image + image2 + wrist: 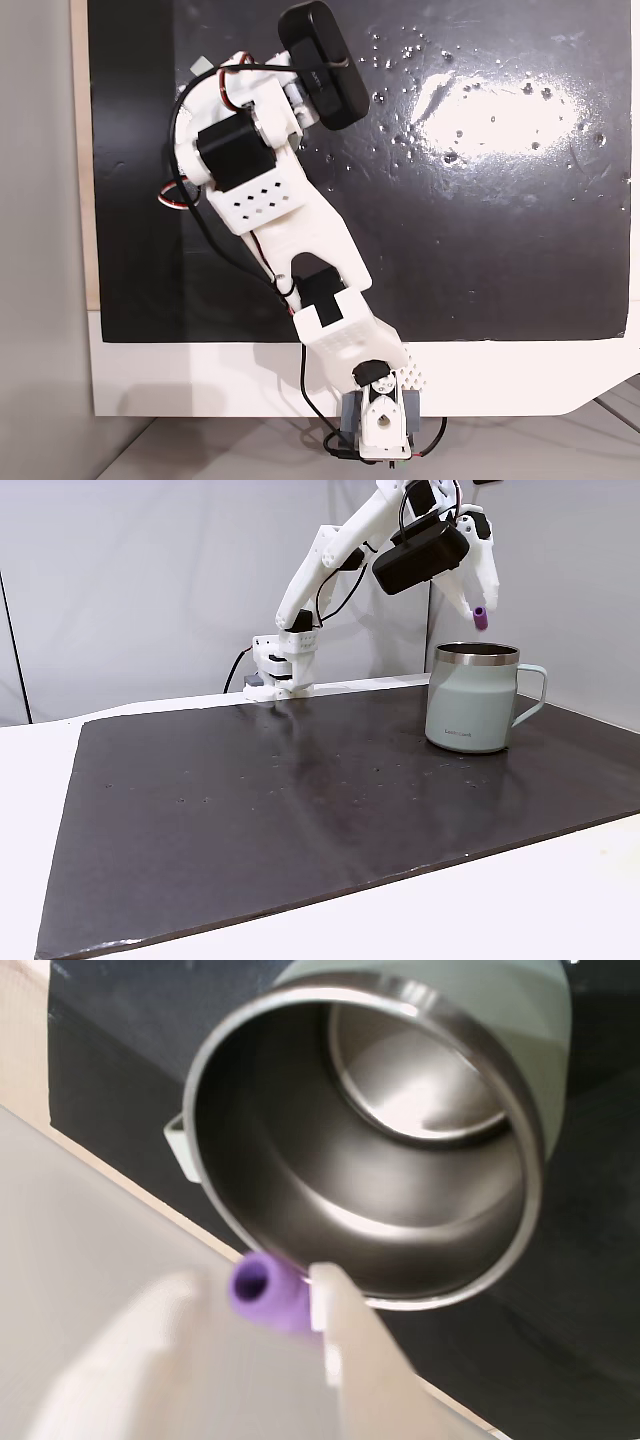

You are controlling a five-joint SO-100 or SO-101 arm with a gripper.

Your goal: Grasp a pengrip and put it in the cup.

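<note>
Wrist view has the small light-purple ribbed rubber pengrip pinched in the white two-finger gripper, bore end-on to the lens, just short of the near rim of the round silvery-grey metal cup. From the side, the pengrip hangs clear above the cup, over its rim rather than dead centre. That calls for a nudge inward before release; the dark glossy mat offers plenty of room.

The cup, a round pale grey-green metal mug with a silvery rim and steel inside, stands upright with its flat handle toward the right in a fixed view. In the wrist view its open mouth shows a bare shiny bottom. The pengrip, a small light-purple rubbery tube, hangs in the air just above the cup's rim; in the wrist view its hollow end sits right at the rim's near edge.
</note>
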